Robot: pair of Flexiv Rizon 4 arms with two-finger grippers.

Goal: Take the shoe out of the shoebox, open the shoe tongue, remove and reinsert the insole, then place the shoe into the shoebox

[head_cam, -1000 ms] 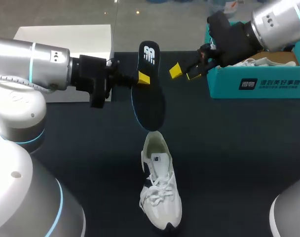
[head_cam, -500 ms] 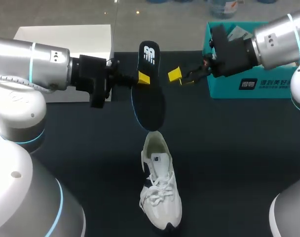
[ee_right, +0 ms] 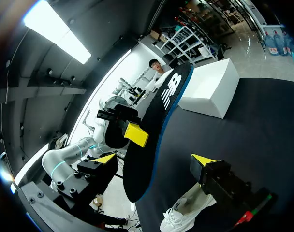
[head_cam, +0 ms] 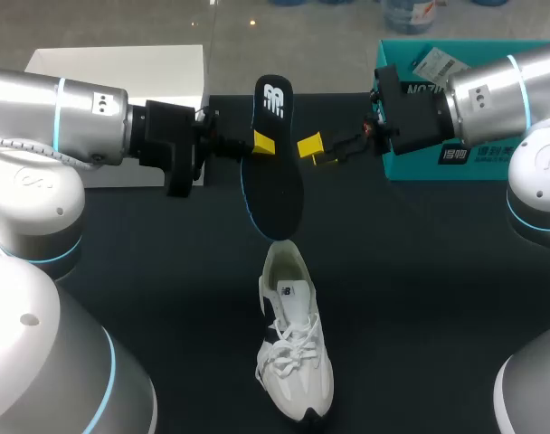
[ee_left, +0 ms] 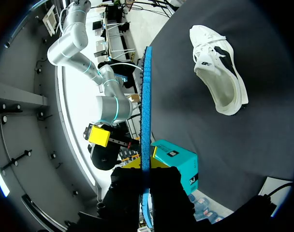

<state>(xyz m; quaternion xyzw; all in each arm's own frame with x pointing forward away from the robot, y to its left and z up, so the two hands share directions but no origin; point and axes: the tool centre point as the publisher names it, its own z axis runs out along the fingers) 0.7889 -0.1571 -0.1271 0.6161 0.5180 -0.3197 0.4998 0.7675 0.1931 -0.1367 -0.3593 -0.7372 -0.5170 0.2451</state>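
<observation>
The left arm (head_cam: 58,117) and right arm (head_cam: 492,86) are smooth silver tubes ringed with thin cyan bands. Over the table (head_cam: 438,289), each ends in a boxy black wrist (head_cam: 171,149) and slim black fingers (head_cam: 309,145) capped yellow. Three dark dots mark the left arm's shell.

You have a white logo mark (head_cam: 274,97) at the top end of the flat black insole (head_cam: 275,181), upper middle of the head view. At the upper right, the teal cardboard shoebox (head_cam: 411,168) has a black printed panel (head_cam: 454,154) on its side. At the lower middle, the white lace-up shoe (head_cam: 298,366) has a small tongue label (head_cam: 289,292), too small to read.
</observation>
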